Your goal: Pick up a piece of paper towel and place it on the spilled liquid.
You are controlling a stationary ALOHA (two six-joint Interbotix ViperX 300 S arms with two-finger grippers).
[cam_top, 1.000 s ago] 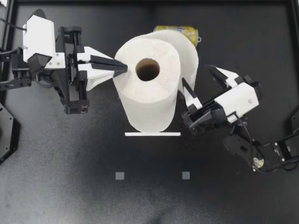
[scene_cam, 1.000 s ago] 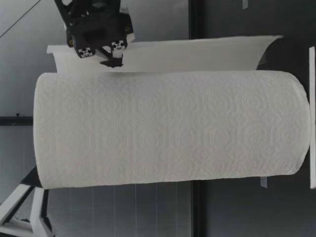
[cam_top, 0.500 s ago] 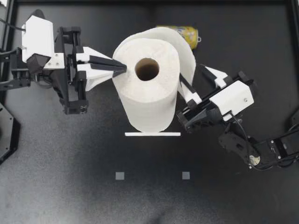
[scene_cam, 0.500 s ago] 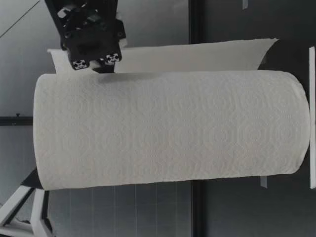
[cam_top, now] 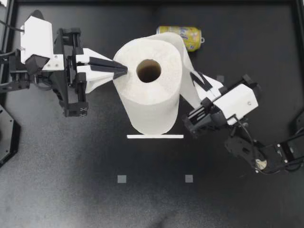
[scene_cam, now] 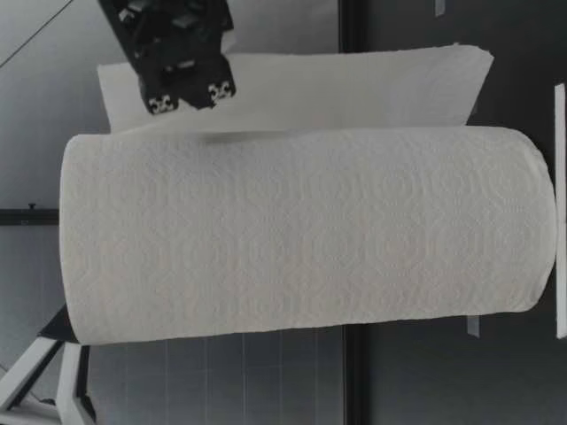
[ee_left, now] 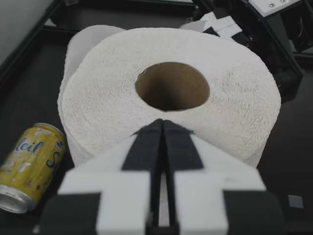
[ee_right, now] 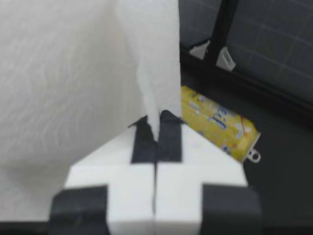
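Observation:
A tall paper towel roll point(cam_top: 149, 92) stands upright mid-table, filling the low view point(scene_cam: 301, 230). My left gripper point(cam_top: 124, 70) is shut, its fingertips point(ee_left: 162, 125) resting on the roll's top rim beside the cardboard core. My right gripper point(cam_top: 196, 78) is shut on the loose sheet point(cam_top: 187, 61) that hangs off the roll's far side; the sheet point(ee_right: 151, 58) runs between its fingers point(ee_right: 168, 129). Across the table, the right gripper point(scene_cam: 182, 53) holds the sheet point(scene_cam: 354, 88) near its upper edge. No spilled liquid shows in any view.
A yellow can point(cam_top: 183, 34) lies on its side behind the roll, also ahead of my right gripper point(ee_right: 220, 122). A white strip point(cam_top: 155, 137) lies in front of the roll. Small grey squares point(cam_top: 122, 179) point(cam_top: 189, 178) mark the dark table nearer the front.
My right gripper has shut on the loose sheet. The left gripper and the roll have stayed put.

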